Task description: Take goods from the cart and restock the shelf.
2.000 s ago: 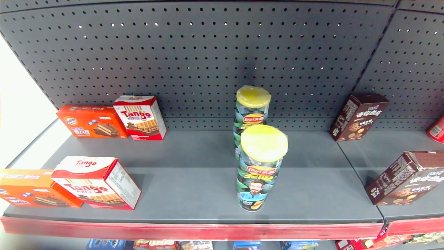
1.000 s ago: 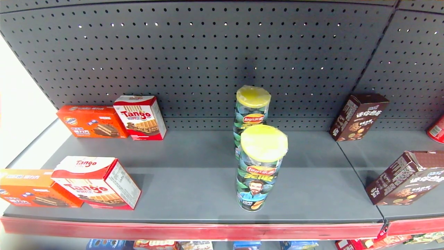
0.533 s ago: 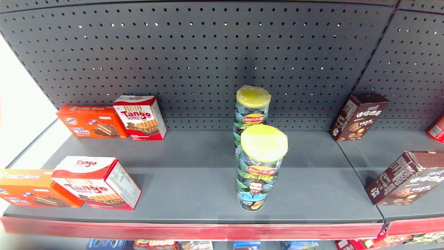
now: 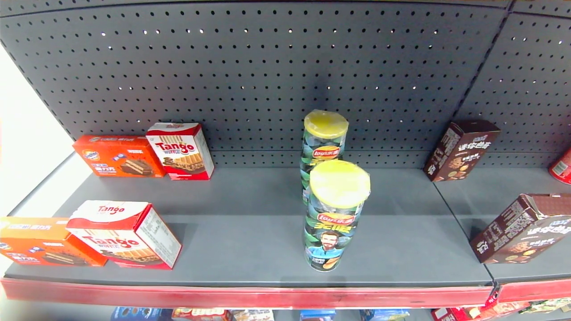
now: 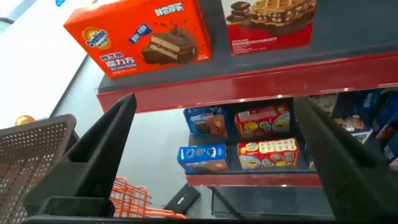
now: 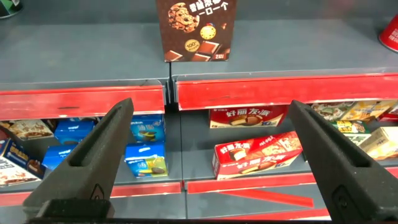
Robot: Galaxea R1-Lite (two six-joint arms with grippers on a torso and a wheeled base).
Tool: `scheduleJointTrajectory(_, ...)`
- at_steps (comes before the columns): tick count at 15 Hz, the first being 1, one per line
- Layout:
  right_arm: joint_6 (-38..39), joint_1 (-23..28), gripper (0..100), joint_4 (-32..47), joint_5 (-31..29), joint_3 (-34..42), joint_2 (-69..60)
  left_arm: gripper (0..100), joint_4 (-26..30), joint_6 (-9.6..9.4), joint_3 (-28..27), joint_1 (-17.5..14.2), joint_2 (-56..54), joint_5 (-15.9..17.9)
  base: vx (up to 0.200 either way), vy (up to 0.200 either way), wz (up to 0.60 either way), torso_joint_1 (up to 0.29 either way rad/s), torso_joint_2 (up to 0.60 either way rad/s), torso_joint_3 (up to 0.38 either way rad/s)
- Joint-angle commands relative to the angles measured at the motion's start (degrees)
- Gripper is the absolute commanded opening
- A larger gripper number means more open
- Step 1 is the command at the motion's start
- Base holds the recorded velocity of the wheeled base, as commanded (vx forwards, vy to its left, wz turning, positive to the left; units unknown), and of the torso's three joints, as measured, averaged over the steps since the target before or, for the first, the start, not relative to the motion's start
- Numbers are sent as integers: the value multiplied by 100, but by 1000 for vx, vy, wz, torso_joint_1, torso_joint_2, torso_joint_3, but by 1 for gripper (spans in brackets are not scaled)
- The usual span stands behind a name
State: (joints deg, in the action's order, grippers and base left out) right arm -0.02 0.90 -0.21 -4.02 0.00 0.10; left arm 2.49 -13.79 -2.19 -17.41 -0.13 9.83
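- Left gripper [image 5: 214, 102]: jaws are spread wide with nothing between them. It hangs below the shelf's [image 4: 250, 249] red front edge [image 4: 223, 296], near the mesh basket [image 5: 31, 155] of the cart.
- Right gripper [image 6: 211, 104]: jaws are likewise spread and empty. It faces the lower shelves, beneath the brown box [image 6: 196, 28].
- Step in hand, as judged: fetch the next item from the cart. The basket's contents cannot be told from these views.
- Use the left gripper for the pick, since it is the one nearer the basket. Keep the jaws apart until the item sits fully between the fingers.
- Grip a box across its narrow faces and a can around its middle.
- Raise the item above the red front edge before moving it inward, otherwise it may catch the lip.
- Set the item down on the bare shelf floor between the red-and-white box [image 4: 127, 234] and the front chip can [image 4: 334, 223].
- Keep well apart from both the front chip can and the rear chip can [image 4: 323, 142], because tall, narrow cans probably topple at a light knock.
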Motion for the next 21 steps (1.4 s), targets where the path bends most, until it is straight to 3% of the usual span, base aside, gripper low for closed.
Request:
scheduleJointTrajectory(1,2,-2,100,3,-2,0,8,100,-3,8,-18,9,13,2,0,0,0,0,0,0)
scheduleJointTrajectory(6,2,-2,100,3,-2,0,-1,100,-11,8,-9,106,321,2,0,0,0,0,0,0)
scheduleJointTrajectory(7,-6,-2,100,3,-2,0,8,100,-29,-19,0,352,567,-86,0,0,0,0,0,0)
scheduleJointTrajectory(8,-6,-2,100,3,-2,0,-1,100,-64,34,8,888,637,-385,0,0,0,0,0,0)
scheduleJointTrajectory(12,2,-2,100,3,-2,0,8,100,-126,87,35,879,567,-473,0,0,0,0,0,0)
scheduleJointTrajectory(13,2,-2,100,3,-2,0,8,100,-196,219,52,994,567,-596,0,0,0,0,0,0)
scheduleJointTrajectory(14,2,-2,100,3,-2,0,-1,100,-196,263,52,1152,567,-710,0,0,0,0,0,0)
scheduleJointTrajectory(16,-6,-2,100,3,-2,0,8,100,-99,315,26,1811,251,-860,0,0,0,0,0,0)
scheduleJointTrajectory(19,-6,-2,100,3,-2,0,-1,100,-126,271,35,1758,13,-332,0,0,0,0,0,0)
scheduleJointTrajectory(21,2,-2,100,3,-2,0,-1,100,-108,456,35,1750,13,-631,0,0,0,0,0,0)
